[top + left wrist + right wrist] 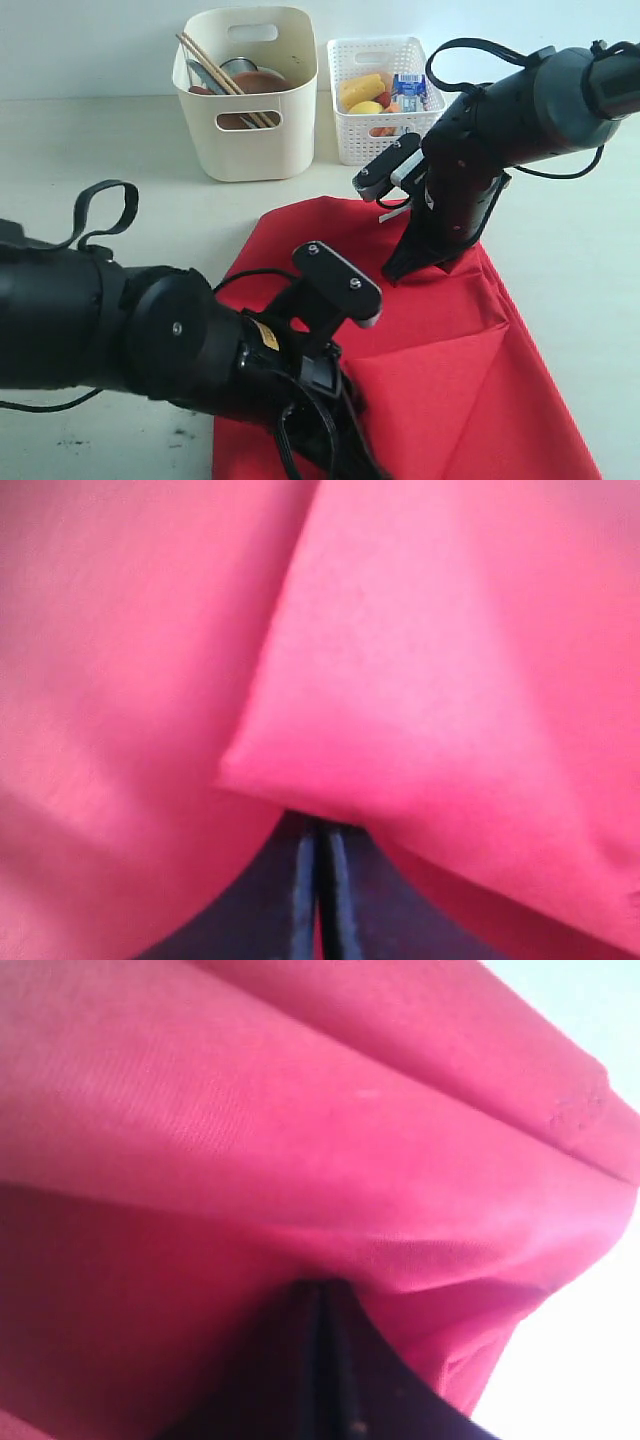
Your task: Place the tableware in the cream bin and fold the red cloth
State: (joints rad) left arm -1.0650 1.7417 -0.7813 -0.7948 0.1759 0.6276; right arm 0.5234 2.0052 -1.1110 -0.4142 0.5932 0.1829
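**A:** Pinching the red cloth [440, 380], are they, both of them?

**B:** Yes. The left gripper [318, 830] has its fingers [304, 900] pressed together with barely a slit between them. A fold of the cloth is caught right at their tips, and the fabric billows out on either side of them.

**A:** And the other one?

**B:** Much the same. The right gripper [320, 1288] is clamped narrow, fingers [300, 1360] side by side. The cloth bunches into a ridge just past the tips, with a hemmed edge running farther out beyond them.

**A:** Where does the cloth lie, then?

**B:** Spread on the table [100, 170], stretched between the two pairs of fingers and reaching well past them. From where I stand the right fingertips [392, 275] come down on its far part. The left ones are hidden under that arm's own bulk, low on the near side. Creases cross the fabric between them.

**A:** What about the tableware?

**B:** Well apart from both sets of fingers, beyond the right ones. The cream bin [245, 110] stands there with the chopsticks [212, 66] leaning out of it and a brown plate [262, 82] showing over the rim. Just beside it stands a white basket [345, 130] holding food pieces.
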